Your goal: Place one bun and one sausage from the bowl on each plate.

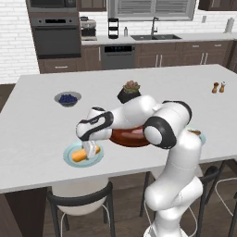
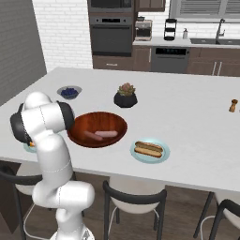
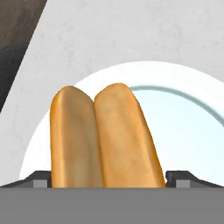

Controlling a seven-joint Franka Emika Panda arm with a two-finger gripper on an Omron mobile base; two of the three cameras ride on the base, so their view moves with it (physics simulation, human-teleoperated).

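Over the left plate (image 1: 95,159) my gripper (image 1: 91,152) points down, open, with a yellow-orange bun (image 1: 78,155) lying on that plate between its fingers. In the hand view the bun (image 3: 103,135) fills the gap of the gripper (image 3: 109,177), one dark fingertip (image 3: 37,178) at each side, and the pale plate (image 3: 183,127) lies beneath it. The wooden bowl (image 2: 117,123) holds a pinkish sausage (image 2: 107,134). The right plate (image 2: 161,157) carries a bun with a sausage (image 2: 149,149) in it. In the left base view my arm covers most of the bowl (image 1: 132,139).
A black succulent pot (image 1: 130,91) stands behind the bowl, and a small grey bowl of blueberries (image 1: 68,98) sits to the far left. Salt and pepper shakers (image 1: 218,87) stand at the far right. Stools (image 2: 133,201) line the counter's near edge.
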